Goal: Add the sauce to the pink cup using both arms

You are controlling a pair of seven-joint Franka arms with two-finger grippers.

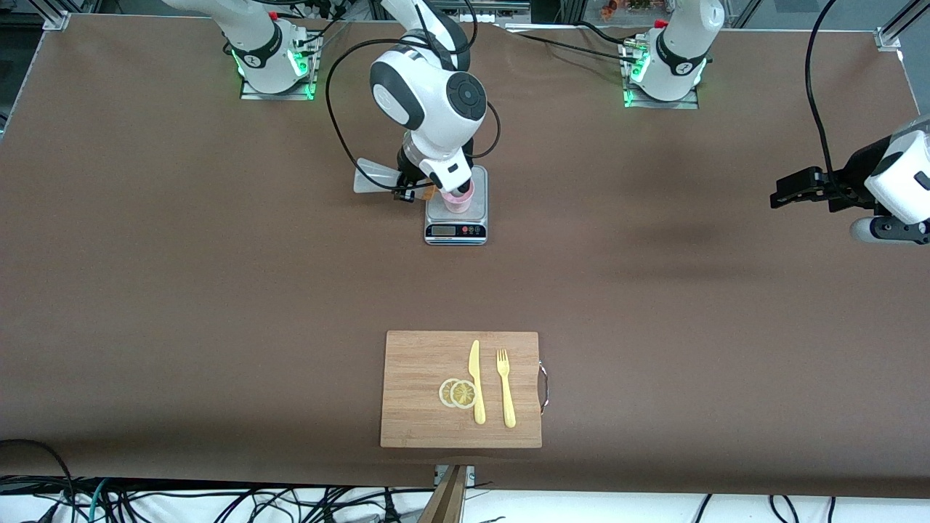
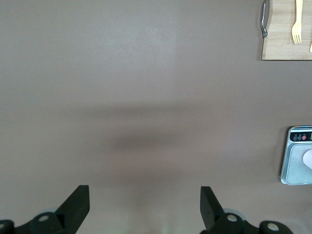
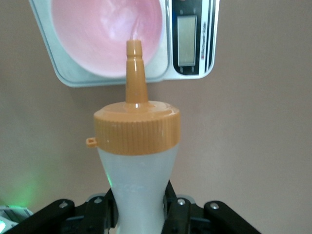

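Observation:
The sauce bottle [image 1: 374,176] is tipped upside down at a slant, and my right gripper [image 1: 407,187] is shut on its whitish body [image 3: 139,180]. Its orange cap [image 3: 137,126] and nozzle [image 3: 134,63] point over the rim of the pink cup [image 1: 462,197]. The cup stands on a small kitchen scale [image 1: 455,221] in the middle of the table. In the right wrist view the cup's pink inside [image 3: 97,34] lies just past the nozzle tip, with a faint pale streak there. My left gripper [image 1: 783,190] waits open over bare table at the left arm's end, its fingers [image 2: 78,202] wide apart around nothing.
A wooden cutting board [image 1: 414,407] lies nearer the front camera than the scale. It carries a yellow knife [image 1: 476,381], a yellow fork [image 1: 506,388] and two lemon slices [image 1: 458,393]. Black cables hang round the right arm. Brown table mat stretches between board and scale.

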